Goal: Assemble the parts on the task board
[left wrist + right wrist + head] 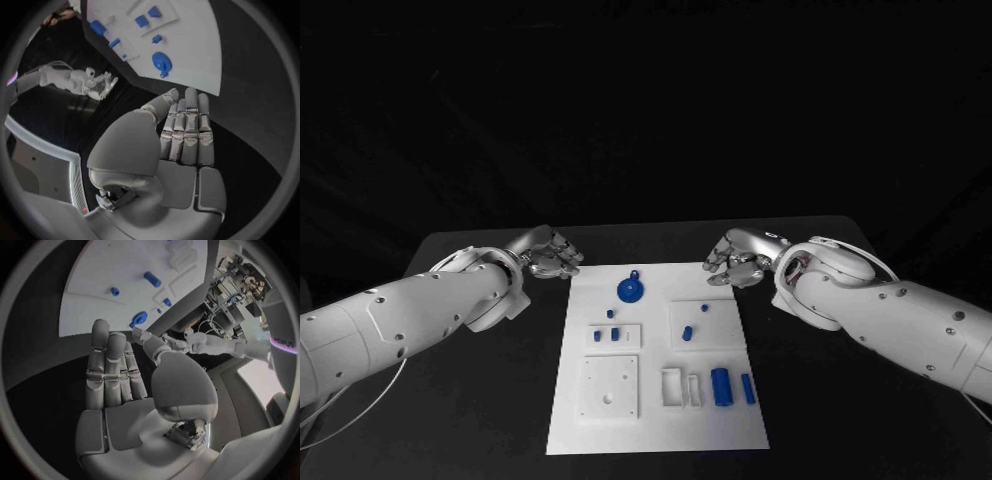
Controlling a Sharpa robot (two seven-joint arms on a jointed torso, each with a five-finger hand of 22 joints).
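- Head view: your white task board (661, 420) lay in the middle of the black table (473, 400), its long side running from 12 to 6 o'clock.
- Your left hand (548, 255) hovered off the board's far corner at about 10 o'clock, released, fingers apart and grasping nothing.
- Your right hand (737, 258) hovered off the opposite far corner at about 2 o'clock, likewise released and empty.
- A round blue part (630, 290) lay near the board's 12 o'clock end, between the two hands.
- Two small blue pegs (604, 335) sat at about 9 o'clock of the board's centre.
- A blue cylinder (721, 386) and a slimmer blue bar (749, 388) lay side by side toward 4 o'clock.
- Left wrist view: your left hand (181, 135) showed straight fingers held together, nothing in them.
- Judgement: the parts looked like small rigid plastic, light and probably smooth, so liable to slip or roll. You would likely do best pinching the cylinder across its middle with fingertips.
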